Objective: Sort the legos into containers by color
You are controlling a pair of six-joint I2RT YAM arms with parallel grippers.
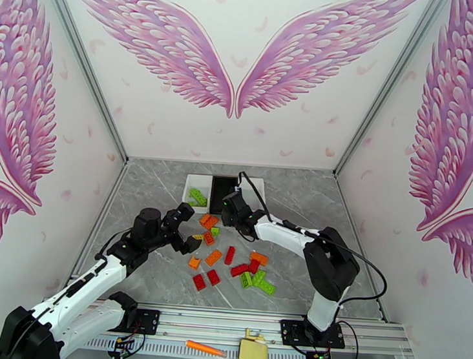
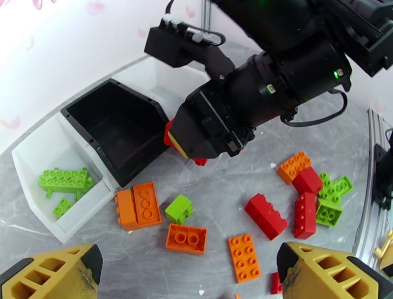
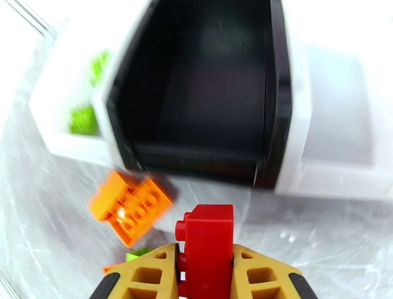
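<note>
My right gripper [image 3: 205,255] is shut on a red lego [image 3: 207,236], held upright just in front of the black container [image 3: 206,98]. From the left wrist view the same red lego [image 2: 199,161] peeks out under the right gripper [image 2: 206,135], near the black container [image 2: 118,133]. A white container [image 2: 29,172] to its left holds green legos [image 2: 64,179]; another white container [image 3: 334,123] stands on its right. My left gripper [image 1: 191,229] is open above loose orange [image 2: 140,204], green [image 2: 178,209] and red legos [image 2: 265,215].
More red, orange and green bricks lie scattered across the grey table [image 1: 145,190] between the two arms. An orange stick [image 1: 205,349] and a small yellowish block [image 1: 253,353] rest on the front rail [image 1: 380,345].
</note>
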